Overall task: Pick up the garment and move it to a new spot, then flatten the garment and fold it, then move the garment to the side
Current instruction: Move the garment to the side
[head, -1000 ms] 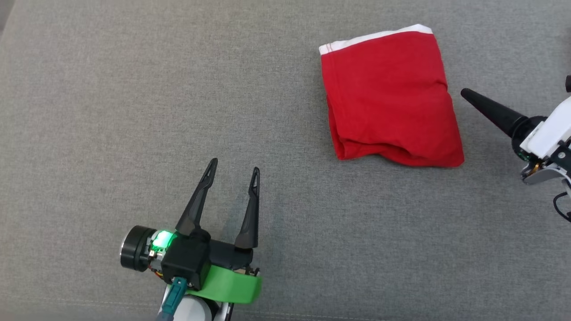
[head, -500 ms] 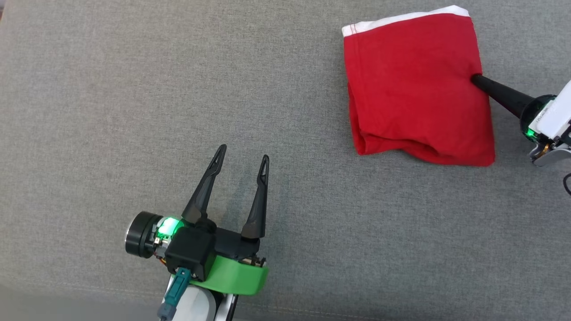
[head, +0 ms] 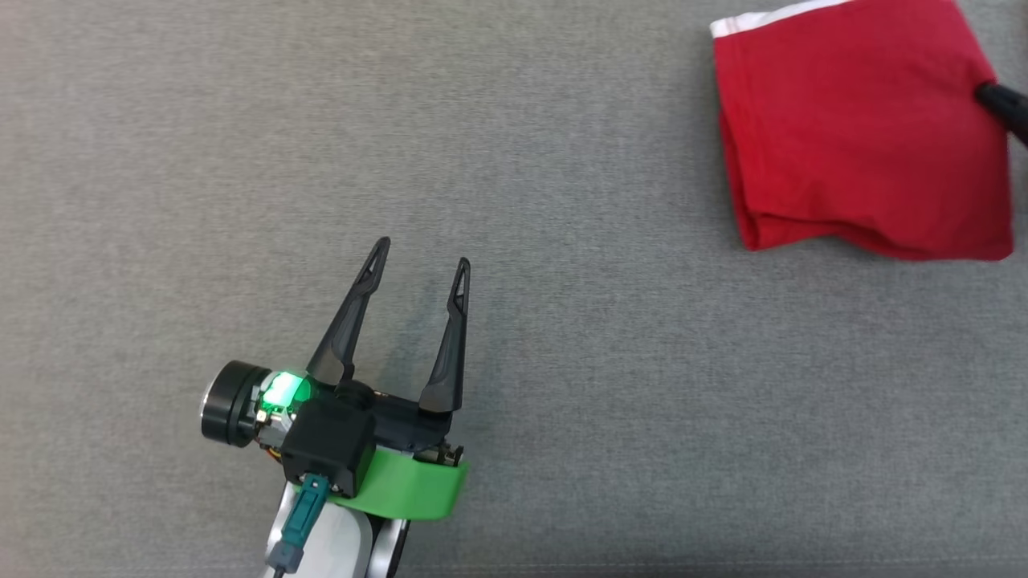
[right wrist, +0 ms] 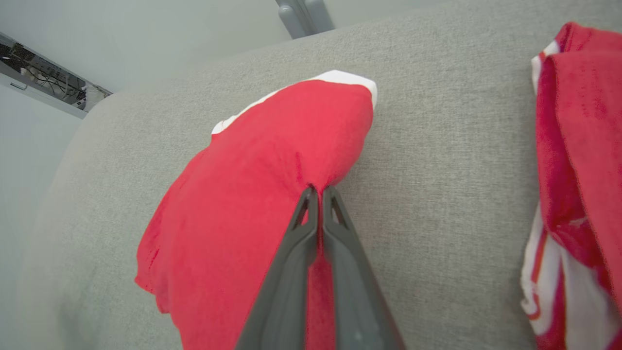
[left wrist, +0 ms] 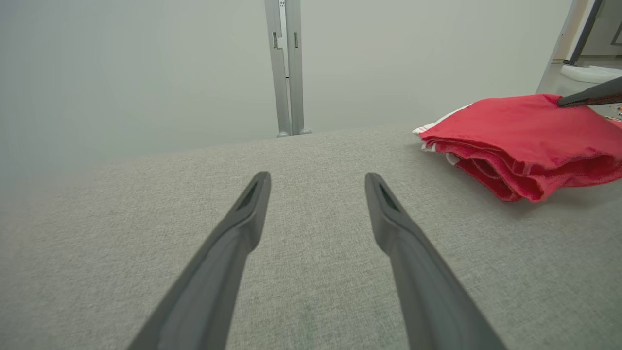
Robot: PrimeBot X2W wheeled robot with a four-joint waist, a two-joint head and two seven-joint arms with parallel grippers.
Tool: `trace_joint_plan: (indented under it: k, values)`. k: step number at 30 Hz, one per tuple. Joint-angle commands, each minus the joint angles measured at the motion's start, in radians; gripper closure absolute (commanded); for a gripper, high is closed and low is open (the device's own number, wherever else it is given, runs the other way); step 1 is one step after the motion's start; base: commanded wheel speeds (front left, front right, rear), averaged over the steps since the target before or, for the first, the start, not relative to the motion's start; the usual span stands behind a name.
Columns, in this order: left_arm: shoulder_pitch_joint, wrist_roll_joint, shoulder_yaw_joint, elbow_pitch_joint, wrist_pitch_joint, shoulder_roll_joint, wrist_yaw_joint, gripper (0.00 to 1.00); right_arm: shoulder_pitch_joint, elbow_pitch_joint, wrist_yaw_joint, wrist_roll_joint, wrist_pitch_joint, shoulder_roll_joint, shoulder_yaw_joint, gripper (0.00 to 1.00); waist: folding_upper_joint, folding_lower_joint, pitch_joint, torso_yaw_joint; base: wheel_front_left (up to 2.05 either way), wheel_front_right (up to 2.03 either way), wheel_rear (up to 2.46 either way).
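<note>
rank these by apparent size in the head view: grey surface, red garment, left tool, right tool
grey surface
red garment, cropped by the frame
left tool, nearer the camera so real size unsure
right tool, tip at the frame edge

**Where the Cameras Look**

The head camera looks straight down from high up at the grey cloth surface (head: 562, 241). The left wrist camera sits low and looks along it. The right wrist camera is very close. All three see the red garment (head: 859, 128).

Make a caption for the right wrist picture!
Right gripper pinching an edge of the folded red garment on grey fabric.
</note>
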Motion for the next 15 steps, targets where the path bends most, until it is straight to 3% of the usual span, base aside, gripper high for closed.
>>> trace_joint_plan:
  k: [1,15]
  values:
    - [-0.021,0.013,0.009,-0.005,-0.002,0.010,-0.007,0.00,-0.020,-0.008,0.000,-0.018,-0.007,-0.020,-0.003,1.00,-0.0001,-0.0001,0.043,-0.054,0.00,0.00,0.00]
    - [-0.066,0.054,0.018,-0.046,-0.002,0.058,-0.031,0.00,-0.087,-0.002,0.000,-0.113,-0.062,-0.223,-0.044,1.00,-0.0001,-0.0001,0.147,-0.124,0.00,0.00,0.00]
